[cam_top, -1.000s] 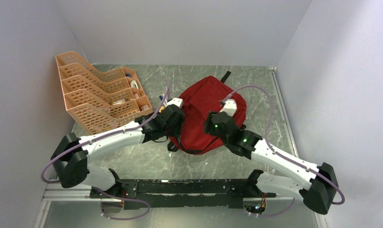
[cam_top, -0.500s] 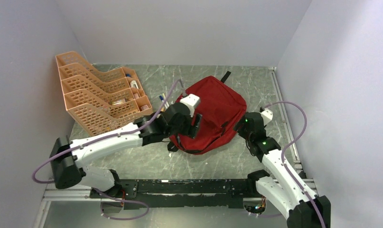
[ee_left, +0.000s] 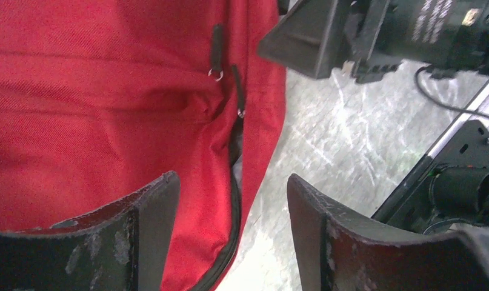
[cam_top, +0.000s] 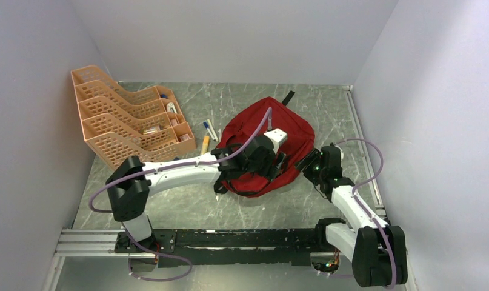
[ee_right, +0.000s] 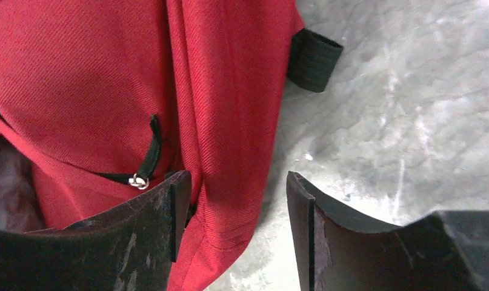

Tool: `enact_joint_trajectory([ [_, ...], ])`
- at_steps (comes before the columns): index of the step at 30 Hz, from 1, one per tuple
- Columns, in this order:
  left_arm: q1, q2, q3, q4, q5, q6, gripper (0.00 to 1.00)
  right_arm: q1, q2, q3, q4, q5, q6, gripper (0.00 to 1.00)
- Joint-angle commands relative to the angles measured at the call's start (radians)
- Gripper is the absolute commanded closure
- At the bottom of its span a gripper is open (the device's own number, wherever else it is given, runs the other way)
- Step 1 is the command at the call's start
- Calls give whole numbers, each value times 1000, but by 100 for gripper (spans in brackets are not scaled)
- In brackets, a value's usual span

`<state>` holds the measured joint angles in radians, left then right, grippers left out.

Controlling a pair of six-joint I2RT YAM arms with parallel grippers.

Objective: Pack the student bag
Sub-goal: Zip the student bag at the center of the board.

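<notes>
Top external: picks out the bag [cam_top: 290, 130] slumped flat mid-worktop [cam_top: 187, 206], well right of the rack [cam_top: 126, 127], with pens [cam_top: 209, 129] between.

Left wrist: looks down past the left gripper [ee_left: 232, 188], spread apart and empty, straddling the bag's edge, zip pulls [ee_left: 216, 51] just ahead.

Right wrist: same story for the right gripper [ee_right: 236, 182], wide apart, clamped on nothing, one finger over red cloth and one over bare worktop, another pull [ee_right: 148, 154] close by.

Reads as soft, floppy fabric. Probably light, bound to sag and fold when lifted, with no stiff face to push against. Best to pinch a pull tab or a bunched fold beside the zip, with the other gripper pinning the cloth against the tug. Strap loop [ee_right: 314, 57] looks a sturdier hold for dragging.

Room: bare worktop to the bag's right and near side. Wall close on the right, though, and both wrists almost nose to nose at that edge, so tight going there.
</notes>
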<state>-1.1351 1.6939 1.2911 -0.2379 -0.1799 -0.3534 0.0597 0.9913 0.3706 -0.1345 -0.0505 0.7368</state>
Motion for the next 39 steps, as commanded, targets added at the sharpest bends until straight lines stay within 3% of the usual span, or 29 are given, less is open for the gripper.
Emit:
enact_joint_trajectory([
  [1,-3,61,77,102,84,7,32,-18,27,-41,129,-127,19,39],
  [7,-3,166,135,111,127,-11,33,-25,90,-76,196,-178,23,44],
  [13,-5,255,190,104,147,-35,35,-30,92,-97,221,-199,26,65],
  [22,-5,356,233,110,134,-58,36,-40,94,-116,235,-215,25,81],
  [39,65,443,261,147,169,-136,44,-47,75,-137,242,-241,26,97],
])
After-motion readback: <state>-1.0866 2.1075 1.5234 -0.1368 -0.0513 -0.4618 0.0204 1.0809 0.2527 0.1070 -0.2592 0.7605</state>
